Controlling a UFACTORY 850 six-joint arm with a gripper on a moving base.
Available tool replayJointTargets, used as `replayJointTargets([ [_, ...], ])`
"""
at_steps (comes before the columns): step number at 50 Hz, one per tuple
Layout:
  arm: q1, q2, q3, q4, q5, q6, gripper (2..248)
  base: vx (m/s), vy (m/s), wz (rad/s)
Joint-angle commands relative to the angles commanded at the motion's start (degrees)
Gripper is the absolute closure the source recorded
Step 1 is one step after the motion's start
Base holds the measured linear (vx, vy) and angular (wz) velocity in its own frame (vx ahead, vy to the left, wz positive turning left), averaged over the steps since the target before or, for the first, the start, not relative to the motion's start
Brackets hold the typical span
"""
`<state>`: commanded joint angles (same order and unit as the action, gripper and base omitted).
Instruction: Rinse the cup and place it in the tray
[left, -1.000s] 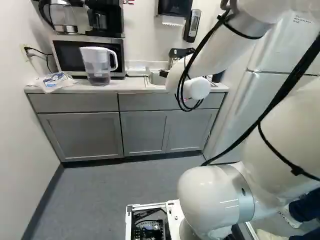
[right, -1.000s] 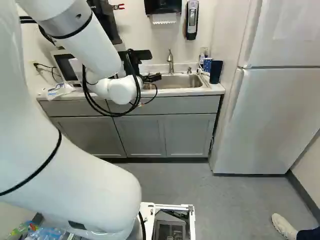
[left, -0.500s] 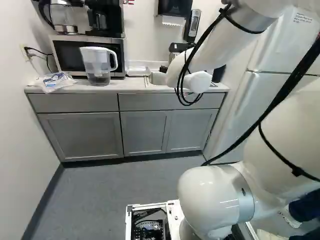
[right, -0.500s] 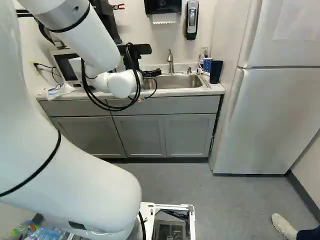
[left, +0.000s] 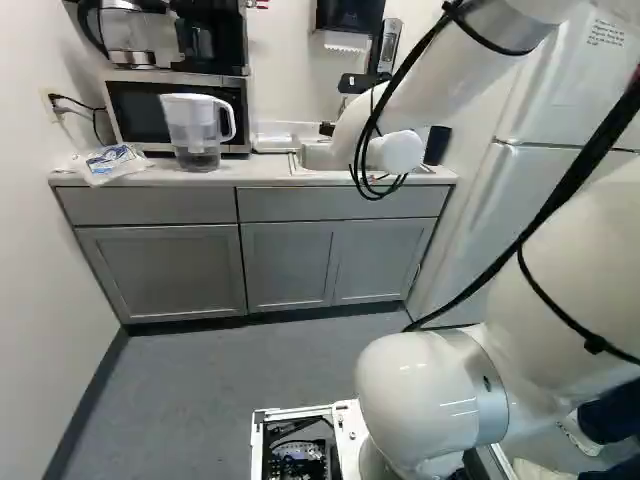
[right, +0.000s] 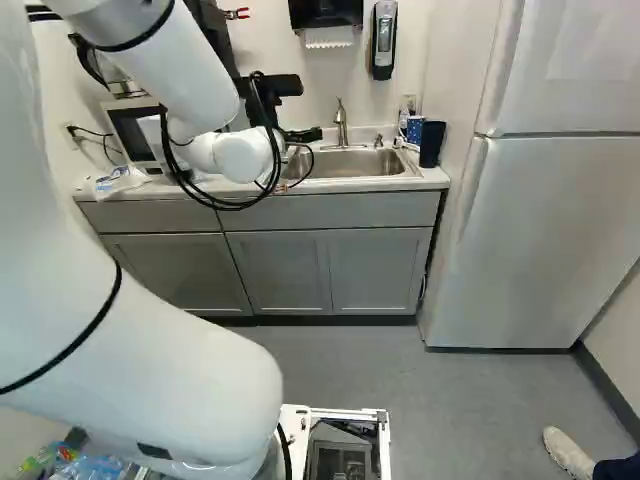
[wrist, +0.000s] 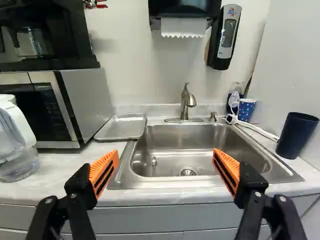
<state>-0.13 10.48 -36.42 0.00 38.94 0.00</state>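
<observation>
My gripper (right: 303, 135) is over the counter's front part, left of the faucet in the right base view. In the wrist view the gripper (wrist: 166, 162) stands wide open, nothing between its orange pads. A dark blue cup (wrist: 296, 135) stands upright on the counter, right of the sink; the right base view shows this dark cup (right: 432, 144) too. Behind it, by the wall, is a smaller blue patterned cup (wrist: 246, 109). The metal tray (wrist: 121, 127) lies between microwave and sink. The steel sink (wrist: 205, 145) and its faucet (wrist: 186, 102) are ahead of the gripper.
A clear pitcher (left: 195, 130) stands before the microwave (wrist: 82, 102). Above the sink hang a paper towel dispenser (wrist: 184, 15) and a soap dispenser (wrist: 225, 37). White cord-like material (wrist: 250, 127) lies beside the dark cup. The fridge (right: 540, 230) rises at the counter's right end.
My arm's wrist and gripper have risen against the counter in both base views, with the gripper also coming slightly leftward in the right base view. The base and the cups have stayed put.
</observation>
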Motion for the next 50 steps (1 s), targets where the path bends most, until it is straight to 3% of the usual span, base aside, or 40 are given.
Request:
replayJointTargets([
  [50, 0.0, 1.28, -4.92, 0.0, -5.07, 0.0, 3, 0.0, 0.0, 0.0],
])
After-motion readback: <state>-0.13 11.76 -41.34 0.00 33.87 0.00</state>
